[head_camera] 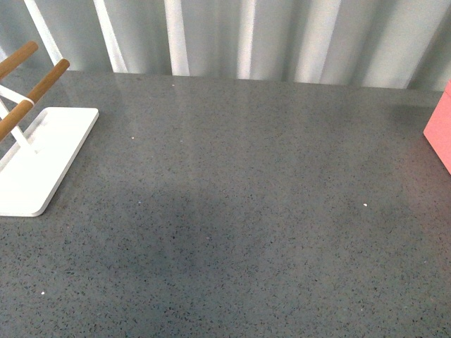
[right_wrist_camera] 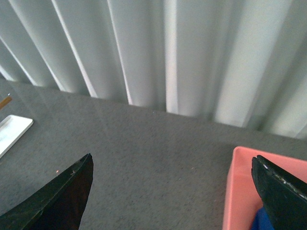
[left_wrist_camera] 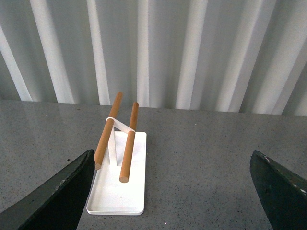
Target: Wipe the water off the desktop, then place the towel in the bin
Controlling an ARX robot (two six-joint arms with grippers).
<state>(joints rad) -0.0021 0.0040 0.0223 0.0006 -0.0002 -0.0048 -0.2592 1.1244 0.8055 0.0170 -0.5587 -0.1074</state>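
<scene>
The dark-grey speckled desktop fills the front view; neither arm shows there. The salmon-pink bin shows as a corner at the right edge. In the right wrist view the bin is open at the top, and a patch of the royal-blue towel lies inside it, mostly hidden by one finger. My right gripper is open and empty above the desktop beside the bin. My left gripper is open and empty above the desktop, near the rack.
A white tray-base rack with wooden rods stands at the far left; it also shows in the left wrist view. A pale pleated curtain hangs behind the desktop's back edge.
</scene>
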